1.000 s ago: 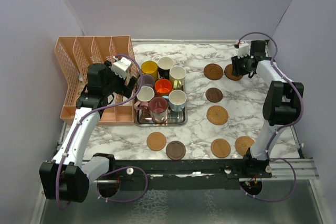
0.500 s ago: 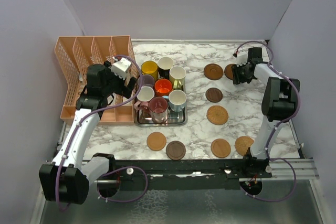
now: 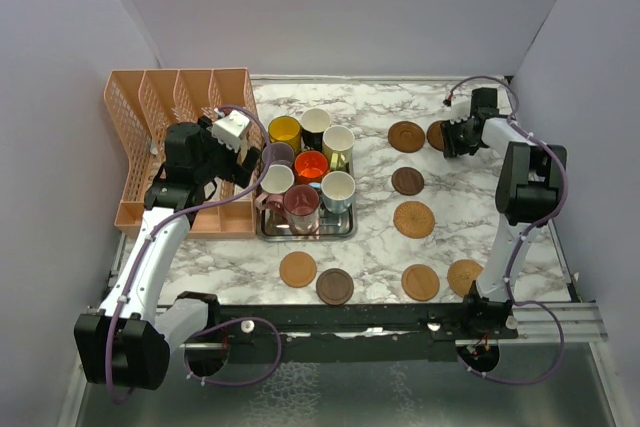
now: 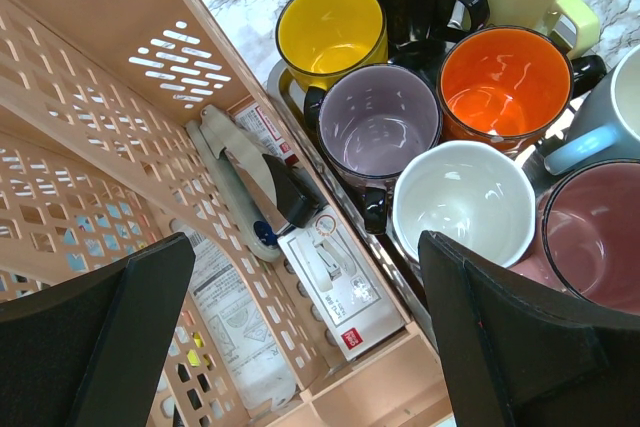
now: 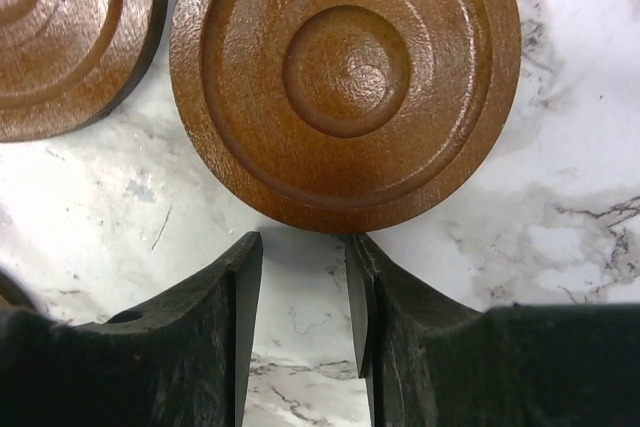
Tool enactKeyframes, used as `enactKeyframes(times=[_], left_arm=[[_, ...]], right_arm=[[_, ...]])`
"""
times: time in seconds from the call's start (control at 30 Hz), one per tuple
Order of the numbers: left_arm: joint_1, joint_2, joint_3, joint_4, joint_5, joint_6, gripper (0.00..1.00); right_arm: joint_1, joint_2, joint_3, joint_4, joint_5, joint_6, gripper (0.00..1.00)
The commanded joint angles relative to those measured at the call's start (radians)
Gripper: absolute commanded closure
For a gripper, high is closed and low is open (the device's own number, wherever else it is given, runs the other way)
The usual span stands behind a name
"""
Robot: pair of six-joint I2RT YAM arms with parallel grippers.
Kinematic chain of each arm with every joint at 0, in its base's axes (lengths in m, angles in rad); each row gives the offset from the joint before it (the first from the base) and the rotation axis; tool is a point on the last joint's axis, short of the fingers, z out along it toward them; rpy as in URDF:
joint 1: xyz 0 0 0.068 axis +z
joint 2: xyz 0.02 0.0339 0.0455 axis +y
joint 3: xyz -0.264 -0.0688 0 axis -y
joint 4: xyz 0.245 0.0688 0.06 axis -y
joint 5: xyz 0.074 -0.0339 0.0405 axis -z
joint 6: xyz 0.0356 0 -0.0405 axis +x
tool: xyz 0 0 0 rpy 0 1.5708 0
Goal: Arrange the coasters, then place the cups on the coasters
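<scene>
Several round brown coasters lie on the marble: a dark one (image 3: 406,136) at the back, others (image 3: 407,181) (image 3: 414,219) in a column below it, more (image 3: 298,269) (image 3: 420,282) along the front. My right gripper (image 3: 455,137) is down at the far-right coaster (image 5: 345,82). The right gripper (image 5: 303,247) is open, its tips at that coaster's near edge, nothing between them. The cups stand packed in a steel tray (image 3: 350,229): yellow (image 4: 330,32), purple (image 4: 378,122), orange (image 4: 505,82), white (image 4: 463,202), maroon (image 4: 595,237). My left gripper (image 4: 305,247) hangs wide open above the tray's left edge.
A peach slotted organizer (image 3: 170,97) stands left of the tray, holding a stapler box (image 4: 335,287) and a blister pack. A second coaster (image 5: 70,27) lies close to the left of the one at my right fingers. Walls enclose the table on three sides.
My right wrist has turned and settled lower over the far-right coaster, its fingers slightly narrower. The left arm has not moved.
</scene>
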Motion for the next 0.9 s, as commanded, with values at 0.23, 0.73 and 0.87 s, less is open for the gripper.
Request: enactKeyframes(times=[0.23, 0.73, 0.87], left_arm=[[-0.003, -0.021, -0.01, -0.006, 0.02, 0.005, 0.01], [-0.003, -0.016, -0.012, -0.004, 0.025, 0.004, 0.01], [-0.003, -0.015, -0.011, -0.004, 0.026, 0.003, 0.01]], right_arm=[[-0.006, 0.055, 0.073, -0.023, -0.023, -0.012, 0.61], [0.048, -0.317, -0.204, -0.022, -0.197, 0.005, 0.38], [0.111, -0.382, -0.299, -0.004, -0.197, 0.011, 0.28]])
